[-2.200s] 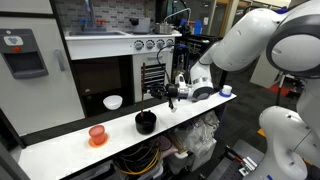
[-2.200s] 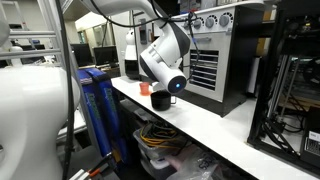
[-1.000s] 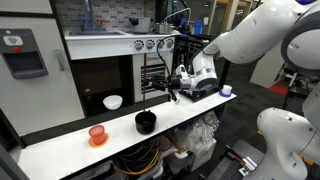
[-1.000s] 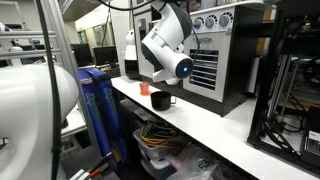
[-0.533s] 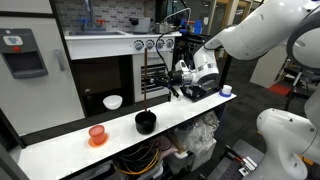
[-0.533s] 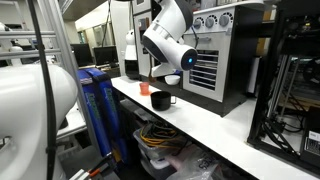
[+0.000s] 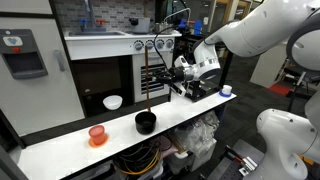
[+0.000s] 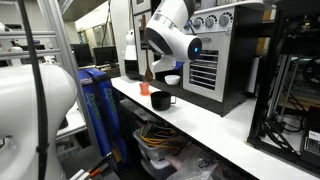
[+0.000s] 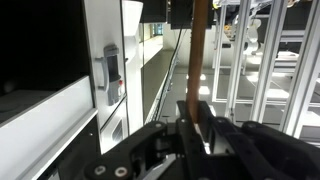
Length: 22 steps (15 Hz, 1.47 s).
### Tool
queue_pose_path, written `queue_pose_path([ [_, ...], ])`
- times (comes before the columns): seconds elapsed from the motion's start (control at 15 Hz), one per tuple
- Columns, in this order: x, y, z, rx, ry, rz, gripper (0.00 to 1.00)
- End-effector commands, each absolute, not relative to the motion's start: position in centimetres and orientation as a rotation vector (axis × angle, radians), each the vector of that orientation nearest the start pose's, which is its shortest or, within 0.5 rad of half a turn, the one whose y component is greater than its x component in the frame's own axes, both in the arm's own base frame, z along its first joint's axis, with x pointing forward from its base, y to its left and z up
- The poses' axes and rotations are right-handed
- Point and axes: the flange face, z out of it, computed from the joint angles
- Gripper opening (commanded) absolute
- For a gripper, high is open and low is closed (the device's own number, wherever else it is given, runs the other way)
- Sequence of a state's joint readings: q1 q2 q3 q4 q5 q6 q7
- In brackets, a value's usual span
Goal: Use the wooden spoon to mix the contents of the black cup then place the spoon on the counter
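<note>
White counter (image 7: pixel 55 150), black cup (image 7: pixel 146 122) near edge — tool (image 7: pixel 156 84) gripping wooden spoon (image 7: pixel 148 98) above.

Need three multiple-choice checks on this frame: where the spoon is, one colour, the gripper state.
1. Where is the wooden spoon?
A upright in the air over the counter; B lying flat on it; C on the floor.
2. What colour is the cup along the counter from the black cup?
A green; B orange-red; C blue.
3. What state is the gripper in?
A open and empty; B shut on the black cup; C shut on the wooden spoon.

Key:
1 A, it hangs vertically near the black cup.
2 B, clear in an exterior view.
3 C, the wrist view shows the handle clamped.
</note>
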<state>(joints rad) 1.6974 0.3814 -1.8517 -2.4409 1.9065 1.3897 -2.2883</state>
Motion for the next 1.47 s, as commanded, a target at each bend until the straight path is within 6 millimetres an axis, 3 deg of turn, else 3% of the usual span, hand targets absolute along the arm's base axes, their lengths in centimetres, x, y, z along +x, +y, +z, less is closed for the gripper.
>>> queue_pose_path([
  [0.0, 47.3, 6.6, 39.6, -1.427, -1.204, -1.292, 0.04],
  [0.87, 45.5, 8.4, 41.7, -1.487, -1.635, -0.940, 0.04],
  [1.2, 45.1, 7.5, 41.8, -1.592, -1.740, -0.770, 0.04],
  [1.4, 45.2, 6.0, 41.6, -1.695, -1.715, -0.790, 0.04],
])
